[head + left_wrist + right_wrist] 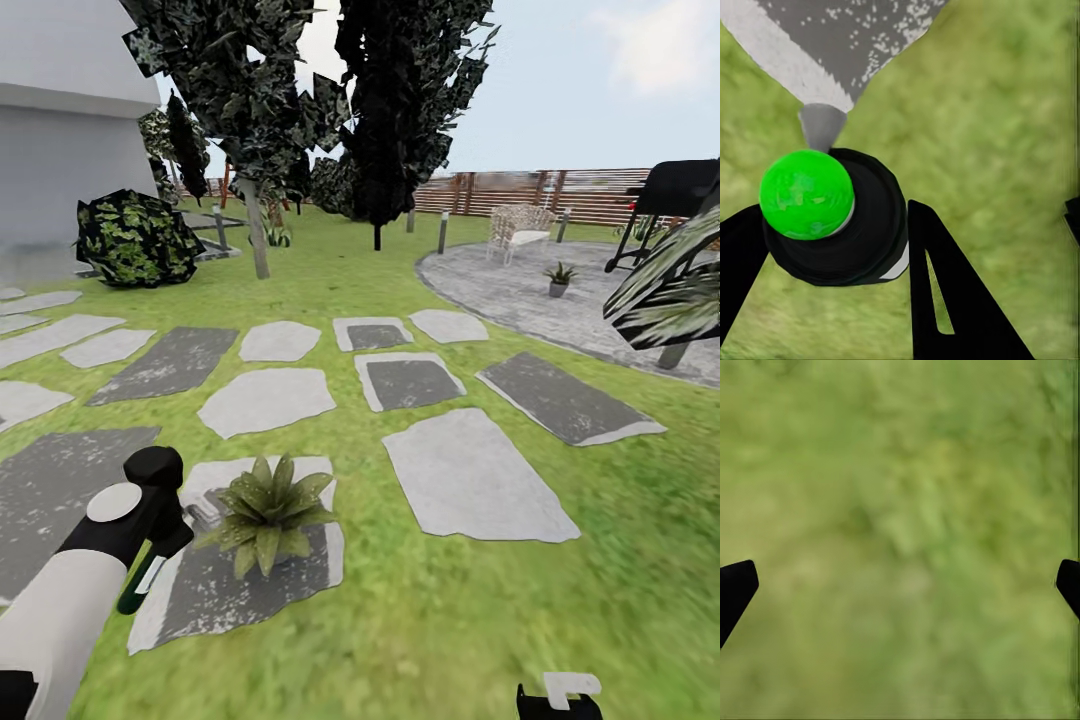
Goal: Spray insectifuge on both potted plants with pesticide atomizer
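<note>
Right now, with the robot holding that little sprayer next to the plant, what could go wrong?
1. The left gripper holds the pesticide atomizer close beside the near potted plant, so the arm might brush its leaves.
2. The second potted plant stands far off on the paved patio and could get missed.

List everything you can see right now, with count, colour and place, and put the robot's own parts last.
Potted plants: two, green; one on the near stone by the left arm, one on the patio.
Atomizer: one, black with a green cap facing the left wrist camera, between the left fingers.
Stepping stones: many, grey, across the lawn.
Patio: one, grey, far right.
Chair: one, white, on the patio.
Fence: brown, at the back.
Trees: dark, mid-distance.
Bush: one, dark green, by the wall.
Left gripper: black, shut on the atomizer.
Right gripper: black, open over grass.
</note>
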### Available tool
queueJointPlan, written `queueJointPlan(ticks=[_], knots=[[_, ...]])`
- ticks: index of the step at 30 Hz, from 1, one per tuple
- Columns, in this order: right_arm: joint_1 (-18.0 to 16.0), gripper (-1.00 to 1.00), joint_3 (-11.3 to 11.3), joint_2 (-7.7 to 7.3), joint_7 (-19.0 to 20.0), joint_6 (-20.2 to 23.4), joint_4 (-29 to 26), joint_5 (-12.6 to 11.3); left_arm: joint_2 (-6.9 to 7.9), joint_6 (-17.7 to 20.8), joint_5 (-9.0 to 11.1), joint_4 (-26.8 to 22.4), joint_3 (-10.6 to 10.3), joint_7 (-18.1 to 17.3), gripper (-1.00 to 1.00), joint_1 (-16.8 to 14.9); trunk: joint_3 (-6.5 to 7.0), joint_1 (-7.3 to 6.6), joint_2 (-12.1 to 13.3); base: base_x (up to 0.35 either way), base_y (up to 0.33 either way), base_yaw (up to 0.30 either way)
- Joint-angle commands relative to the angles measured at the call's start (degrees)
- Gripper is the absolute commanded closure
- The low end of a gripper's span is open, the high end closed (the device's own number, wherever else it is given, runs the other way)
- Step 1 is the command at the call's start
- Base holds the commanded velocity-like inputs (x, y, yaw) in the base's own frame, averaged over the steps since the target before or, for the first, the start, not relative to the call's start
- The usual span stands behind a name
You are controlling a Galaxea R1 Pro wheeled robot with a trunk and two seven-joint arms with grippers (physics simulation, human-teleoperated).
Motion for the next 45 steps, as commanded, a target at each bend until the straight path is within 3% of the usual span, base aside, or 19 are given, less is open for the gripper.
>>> queueJointPlan(ticks=[1,11,17,19,21,23,27,30,31,34,45], knots=[[-0.04,-1.00,-0.47,0.02,-0.15,-0.16,0.07,0.60,0.04,0.59,-0.49,-0.05,-0.19,-0.55,1.00,-0.04,-0.05,0.01,-0.02,0.159,-0.228,0.000],[-0.05,-1.00,-0.47,0.11,-0.24,-0.16,0.07,0.60,0.07,0.64,-0.49,-0.01,-0.17,-0.55,1.00,0.01,-0.05,0.01,-0.02,0.075,-0.255,0.172],[-0.05,-1.00,-0.45,0.11,-0.24,-0.17,0.07,0.60,0.02,0.67,-0.33,-0.07,-0.08,-0.49,1.00,2.80,-0.05,0.01,-0.02,0.001,-0.272,0.009],[-0.04,-1.00,-0.44,0.11,-0.24,-0.17,0.07,0.60,0.03,0.67,-0.32,-0.58,0.95,-0.47,1.00,3.00,-0.05,0.01,-0.02,0.050,-0.269,0.001],[-0.05,-1.00,-0.45,0.11,-0.24,-0.18,0.07,0.60,0.10,0.67,-0.38,-0.90,3.99,-0.27,1.00,3.08,-0.05,0.01,-0.02,0.100,-0.171,0.000],[-0.04,-1.00,-0.45,0.11,-0.24,-0.19,0.07,0.60,0.24,0.61,-0.40,-0.99,7.21,2.44,1.00,3.11,-0.05,0.01,-0.02,0.033,-0.046,0.000],[-0.04,-1.00,-0.40,0.11,-0.24,-0.16,0.07,0.60,0.22,0.52,-0.33,-0.64,9.00,6.15,1.00,3.12,-0.05,0.01,-0.02,0.008,-0.011,0.004],[-0.04,-1.00,-0.41,0.11,-0.24,-0.16,0.07,0.60,0.03,0.49,1.07,-0.18,9.24,6.69,1.00,3.12,-0.05,0.01,-0.02,0.001,-0.001,0.137],[-0.04,-1.00,-0.39,0.11,-0.24,-0.17,0.07,0.60,0.01,0.47,3.10,-0.10,9.21,6.79,1.00,3.12,-0.05,0.01,-0.02,0.000,0.000,0.241],[-0.04,-1.00,-0.42,0.11,-0.24,-0.17,0.07,0.60,0.02,0.36,5.56,-0.13,9.05,6.99,1.00,3.12,-0.05,0.01,-0.02,0.020,-0.068,0.169],[-0.04,-1.00,-0.47,-0.24,-0.24,-0.25,0.07,0.69,0.03,0.11,5.80,-0.84,8.55,7.18,1.00,3.12,-0.05,0.01,-0.02,0.070,-0.249,0.012]])
